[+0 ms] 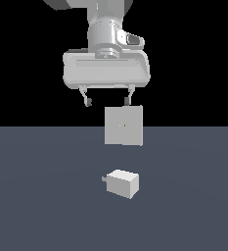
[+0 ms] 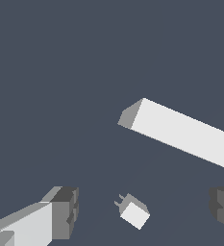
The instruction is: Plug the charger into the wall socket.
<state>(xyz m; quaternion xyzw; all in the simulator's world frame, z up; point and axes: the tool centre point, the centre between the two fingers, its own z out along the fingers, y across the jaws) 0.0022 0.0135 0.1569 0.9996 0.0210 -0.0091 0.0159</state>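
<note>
- The floor (image 1: 32, 196) is spreading out as a flat, dark blue-grey surface beneath everything, and it is filling the whole background of my wrist view as well.
- My arm (image 1: 103, 34) is reaching down from above in the exterior view, ending in a wide pale hand body that is sitting level and facing the camera.
- My gripper (image 1: 107, 101) is hanging in the air well above the floor with its two fingers spread wide and nothing between them; one dark fingertip (image 1: 88, 102) is showing toward the exterior view's left and the other toward its right. In the wrist view my gripper (image 2: 144, 211) is showing the same wide gap, with one finger (image 2: 60, 214) at one edge of the picture and the other barely entering at the opposite edge.
- The wall socket (image 1: 124, 125) is standing upright as a flat light-grey square plate with a tiny mark at its centre, just below my fingers in the exterior view. In the wrist view the wall socket (image 2: 185, 132) is appearing edge-on as a long pale slab.
- The charger (image 1: 122, 183) is lying on the floor in front of the plate and apart from it, untouched by me, with its short prongs pointing toward the exterior view's left. In the wrist view the charger (image 2: 135, 213) is sitting between my two fingers but far below them.
</note>
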